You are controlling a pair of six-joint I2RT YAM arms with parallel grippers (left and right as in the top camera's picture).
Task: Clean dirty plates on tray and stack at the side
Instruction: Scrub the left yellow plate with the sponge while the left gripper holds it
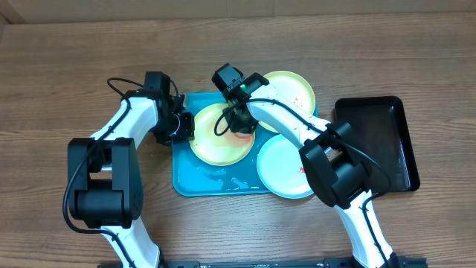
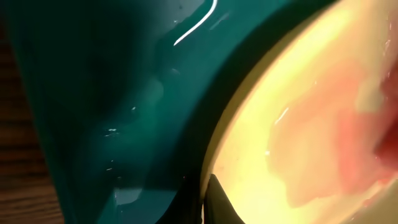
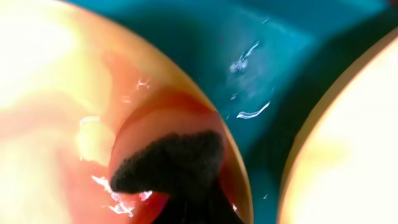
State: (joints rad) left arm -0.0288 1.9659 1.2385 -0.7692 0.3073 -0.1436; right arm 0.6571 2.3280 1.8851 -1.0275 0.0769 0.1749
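A pale yellow-green plate (image 1: 212, 145) lies in the turquoise tray (image 1: 216, 182). It has a red smear (image 1: 242, 135) at its right side. My left gripper (image 1: 184, 126) is shut on the plate's left rim; in the left wrist view one black finger (image 2: 214, 200) lies on the plate (image 2: 292, 124). My right gripper (image 1: 239, 119) is shut on a dark sponge (image 3: 168, 162) and presses it on the red smear (image 3: 143, 124). A second yellow-green plate (image 1: 291, 89) lies at the tray's back right corner. A pale blue-white plate (image 1: 282, 167) overlaps the tray's right edge.
A narrow black tray (image 1: 375, 141) stands to the right of the plates. The turquoise tray's floor is wet, in the left wrist view (image 2: 112, 93) and the right wrist view (image 3: 267, 62). Another plate's rim (image 3: 348, 155) shows right of the sponge. Bare wooden table surrounds the trays.
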